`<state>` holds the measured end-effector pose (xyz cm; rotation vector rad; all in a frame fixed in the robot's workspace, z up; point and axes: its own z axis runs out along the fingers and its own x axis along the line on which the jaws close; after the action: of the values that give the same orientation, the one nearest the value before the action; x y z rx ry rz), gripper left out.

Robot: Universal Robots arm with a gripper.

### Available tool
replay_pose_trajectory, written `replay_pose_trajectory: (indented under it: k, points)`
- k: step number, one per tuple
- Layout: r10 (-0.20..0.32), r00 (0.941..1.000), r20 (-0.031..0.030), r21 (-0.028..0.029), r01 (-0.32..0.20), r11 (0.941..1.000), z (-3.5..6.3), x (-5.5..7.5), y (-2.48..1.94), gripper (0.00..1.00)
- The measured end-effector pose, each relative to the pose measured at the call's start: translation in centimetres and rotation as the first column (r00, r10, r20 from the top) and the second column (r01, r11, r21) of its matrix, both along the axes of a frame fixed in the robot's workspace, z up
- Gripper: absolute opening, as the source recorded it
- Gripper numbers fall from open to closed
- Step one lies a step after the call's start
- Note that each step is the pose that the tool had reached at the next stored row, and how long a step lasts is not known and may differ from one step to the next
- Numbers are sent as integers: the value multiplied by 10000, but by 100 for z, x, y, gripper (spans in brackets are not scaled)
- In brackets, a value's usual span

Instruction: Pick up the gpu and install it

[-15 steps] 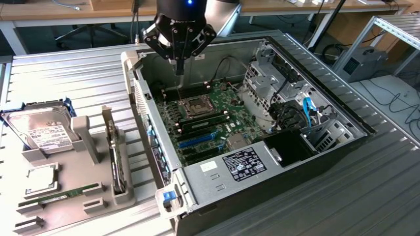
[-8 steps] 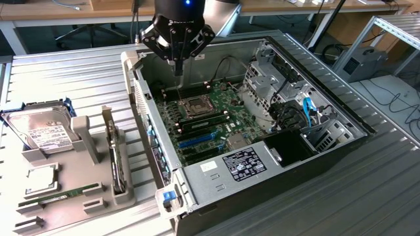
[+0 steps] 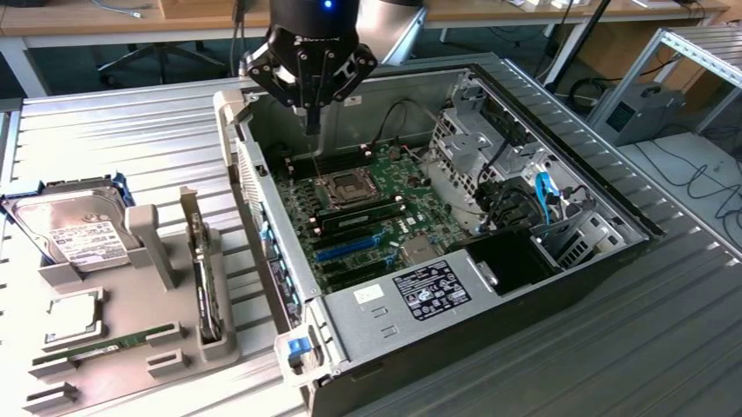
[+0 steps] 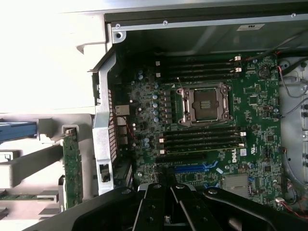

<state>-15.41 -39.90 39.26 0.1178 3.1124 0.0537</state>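
Over the far end of the open black computer tower case [image 3: 612, 201] hangs the black two-finger gripper [image 3: 311, 122], pointing down at the green motherboard [image 3: 383, 195]. Its fingers are pressed together and hold nothing. The tip sits above the board near the square silver CPU socket [image 3: 346, 187], not touching anything as far as can be seen. In the wrist view the gripper [image 4: 168, 188] looks down on the same motherboard [image 4: 255, 110], with the CPU socket [image 4: 207, 103] between rows of black memory slots [image 4: 202, 142].

The gpu [image 3: 205, 278], a slim dark expansion card with a silvery end bracket, stands on edge in the grey plastic parts rack [image 3: 149, 248]. That rack is on the exterior view's left, outside the case and well apart from the gripper. In the wrist view the gpu [image 4: 72, 166] shows edge-on as a green strip in the rack, just beside the case's perforated rear wall [image 4: 103, 130].

Also in the rack: a silver hard drive with a blue frame [image 3: 72, 230], a square silver processor chip [image 3: 72, 314] and a thin green memory stick [image 3: 104, 345]. Rack and case both rest on a ribbed grey metal table [image 3: 116, 130].
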Motion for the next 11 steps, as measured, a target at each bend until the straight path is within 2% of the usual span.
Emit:
replay_pose_trajectory:
  k: [11]
  points:
    - [0, 10000, 0, 0, 0, 10000, 0, -47, 0, 11]
